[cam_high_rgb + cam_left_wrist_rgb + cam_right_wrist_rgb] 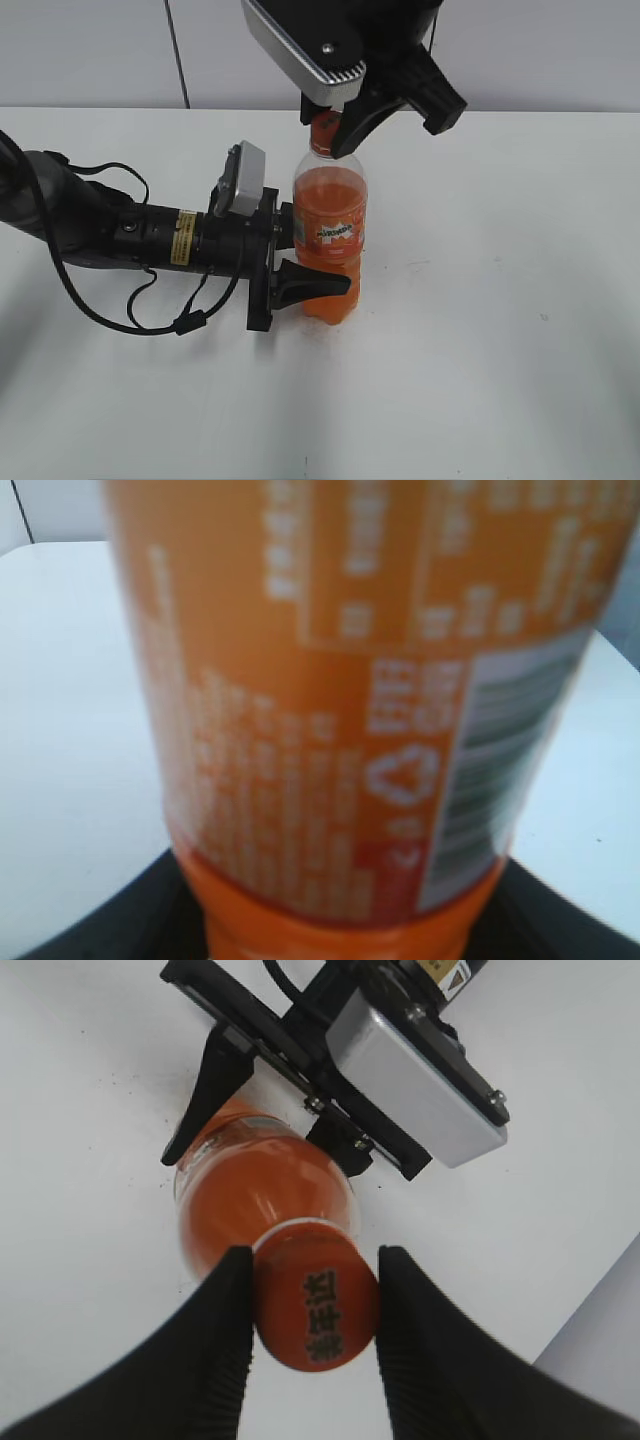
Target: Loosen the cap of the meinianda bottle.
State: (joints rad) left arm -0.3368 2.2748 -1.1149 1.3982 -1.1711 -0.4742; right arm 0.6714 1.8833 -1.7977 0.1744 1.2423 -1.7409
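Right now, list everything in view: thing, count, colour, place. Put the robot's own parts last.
Mirinda bottle: one, clear with orange liquid and orange label, upright mid-table.
cap: one, orange with dark print, on the bottle's neck.
table: one, white, under everything.
wall: pale grey, behind the table.
left gripper: one, black, reaching in sideways from the left, closed on the bottle's lower body.
right gripper: one, black, above the bottle, fingers against either side of the cap.

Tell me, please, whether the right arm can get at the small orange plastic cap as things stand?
Probably yes: the right gripper already has its fingers either side of the small orange plastic cap, nothing between.
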